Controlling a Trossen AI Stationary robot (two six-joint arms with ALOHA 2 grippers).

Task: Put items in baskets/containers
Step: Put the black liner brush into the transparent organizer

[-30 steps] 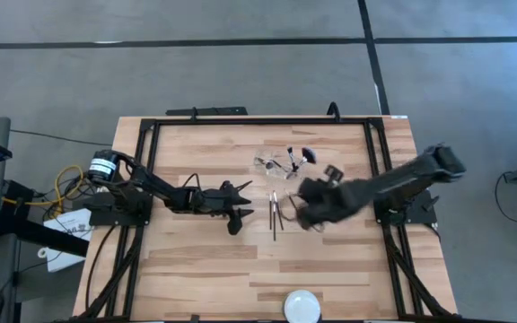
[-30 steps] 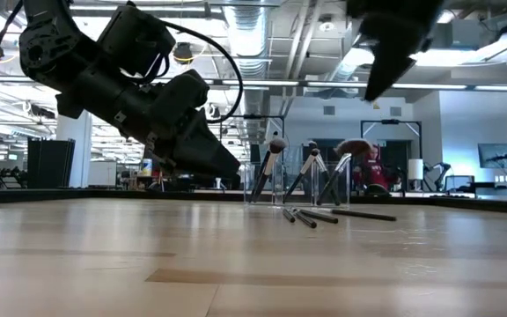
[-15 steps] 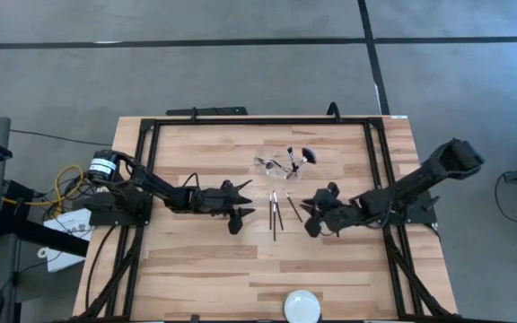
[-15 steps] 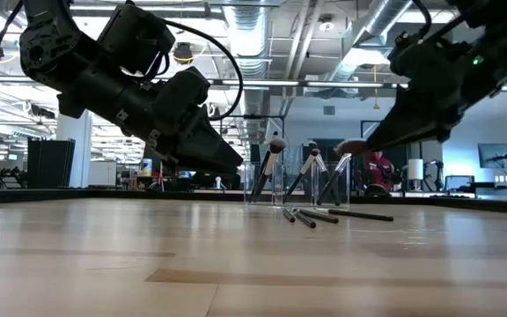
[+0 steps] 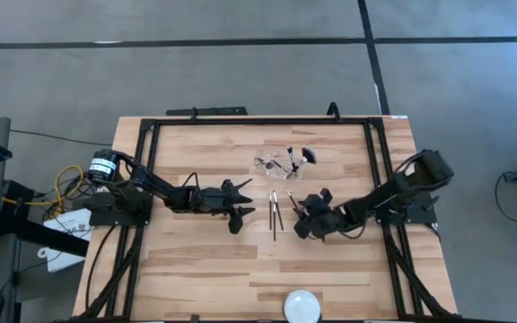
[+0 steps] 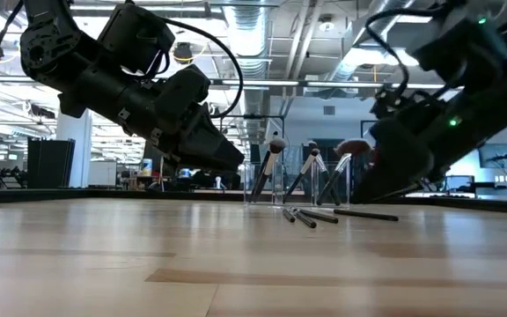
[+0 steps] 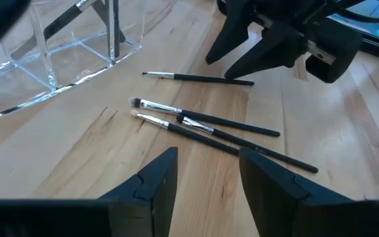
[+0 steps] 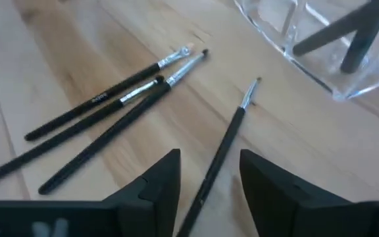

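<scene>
Several slim dark brushes (image 5: 274,213) lie loose on the table near its middle. One thin brush (image 8: 232,135) lies apart from the others (image 8: 110,105). My right gripper (image 8: 209,178) hangs low over it, open, with a finger on either side of the handle and touching nothing. The clear container (image 5: 276,163) stands just beyond, with brushes (image 6: 271,163) leaning upright in it. My left gripper (image 7: 206,184) waits open left of the loose brushes (image 7: 202,120), above the table.
A white round disc (image 5: 301,305) sits at the table's near edge. A black frame (image 5: 258,121) runs around the tabletop. Bare wood lies in front of and to both sides of the brushes.
My right gripper has come down from high above the table to just over the loose brushes. The brushes and the container have not moved.
</scene>
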